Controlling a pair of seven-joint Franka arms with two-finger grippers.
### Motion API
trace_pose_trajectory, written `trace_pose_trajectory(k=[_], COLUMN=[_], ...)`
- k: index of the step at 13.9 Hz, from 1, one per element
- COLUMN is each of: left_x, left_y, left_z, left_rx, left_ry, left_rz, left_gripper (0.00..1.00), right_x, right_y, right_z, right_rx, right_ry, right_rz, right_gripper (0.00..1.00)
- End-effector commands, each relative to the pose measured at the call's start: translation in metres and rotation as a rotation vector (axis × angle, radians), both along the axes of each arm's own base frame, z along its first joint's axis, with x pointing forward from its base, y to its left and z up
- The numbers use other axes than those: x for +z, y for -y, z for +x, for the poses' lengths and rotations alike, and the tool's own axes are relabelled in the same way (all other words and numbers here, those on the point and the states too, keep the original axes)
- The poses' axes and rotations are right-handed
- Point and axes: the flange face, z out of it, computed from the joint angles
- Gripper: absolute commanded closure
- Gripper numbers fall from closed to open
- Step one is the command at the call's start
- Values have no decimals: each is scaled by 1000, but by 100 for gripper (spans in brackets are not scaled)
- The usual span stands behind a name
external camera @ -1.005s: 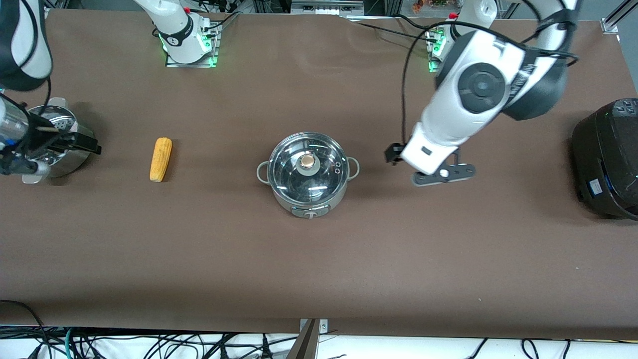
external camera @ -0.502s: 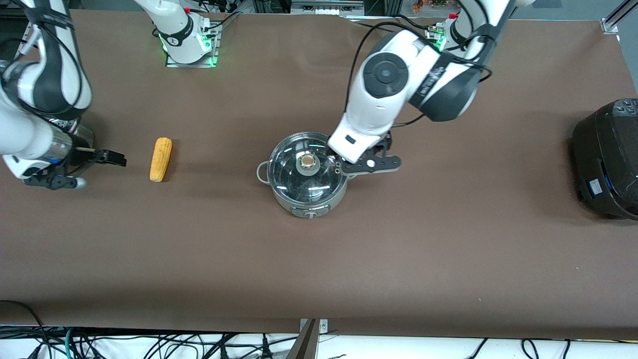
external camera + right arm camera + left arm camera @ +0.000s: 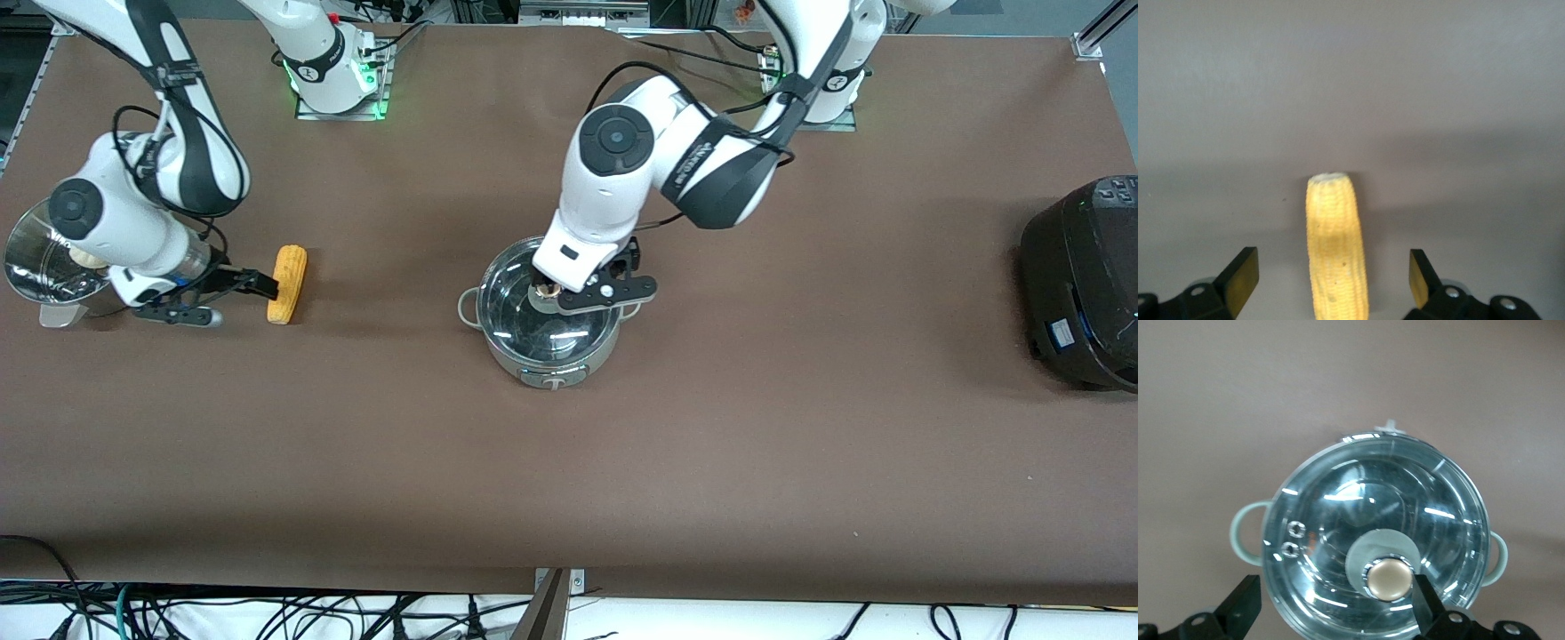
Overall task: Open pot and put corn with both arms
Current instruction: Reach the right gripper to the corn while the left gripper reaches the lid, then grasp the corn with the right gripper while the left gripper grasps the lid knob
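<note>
The steel pot (image 3: pixel 548 342) stands mid-table with its glass lid (image 3: pixel 520 316) on. My left gripper (image 3: pixel 556 290) is open well above the lid. In the left wrist view the tan knob (image 3: pixel 1388 579) sits beside one finger (image 3: pixel 1426 605), well off the middle of the open left gripper (image 3: pixel 1335 608). The corn (image 3: pixel 287 284) lies toward the right arm's end of the table. My right gripper (image 3: pixel 263 285) is open, still above the corn. In the right wrist view the corn (image 3: pixel 1337 247) lies lengthwise between the two fingers of the right gripper (image 3: pixel 1330 279), untouched.
A perforated steel steamer basket (image 3: pixel 36 258) stands at the table edge at the right arm's end. A large black cooker (image 3: pixel 1080 284) stands at the left arm's end. Brown table surface (image 3: pixel 569 462) lies bare nearer the front camera.
My left arm has swung in from the left arm's end and lowered over the pot lid. My right gripper has moved from the steamer basket to above the corn.
</note>
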Motion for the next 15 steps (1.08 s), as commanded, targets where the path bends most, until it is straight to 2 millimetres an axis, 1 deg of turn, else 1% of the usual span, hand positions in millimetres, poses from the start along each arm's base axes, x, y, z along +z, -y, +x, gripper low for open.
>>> trace_pose_trajectory(k=[1, 3, 5, 6, 7, 8, 9, 10, 11, 13, 14, 15], left_x=[0, 4, -4, -10, -19, -22, -29, -32, -35, -39, -39, -40], left_y=[17, 35, 45, 48, 48, 49, 53, 57, 57, 57, 57, 57], left_z=[-2, -11, -18, -20, -20, -19, -21, -25, -23, -21, -20, -20], left_rx=[3, -6, 3, -1, -2, -7, -13, -24, -32, -37, -38, -38], left_ry=[24, 50, 62, 59, 53, 57, 55, 56, 70, 85, 88, 88], left_rz=[-4, -5, 20, 28, 35, 32, 34, 39, 54, 62, 61, 61], left_gripper=[0, 0, 0, 0, 0, 0, 0, 0, 0, 0, 0, 0], right_x=[-15, -34, -58, -66, -67, -69, -70, -72, -73, -74, -78, -78], right_y=[-9, -9, -9, -10, -10, -10, -10, -10, -10, -9, -9, -9], right_z=[-17, -23, -29, -33, -33, -36, -36, -36, -37, -37, -38, -37], right_rx=[-2, -2, -2, -1, 0, -1, -1, -1, -1, -2, -4, -2], right_ry=[-21, -44, -56, -58, -55, -59, -61, -65, -67, -73, -82, -81], right_rz=[-1, -2, -5, -6, -6, -5, -5, -5, -5, -5, -5, -5], right_gripper=[0, 0, 0, 0, 0, 1, 11, 33, 53, 87, 95, 100])
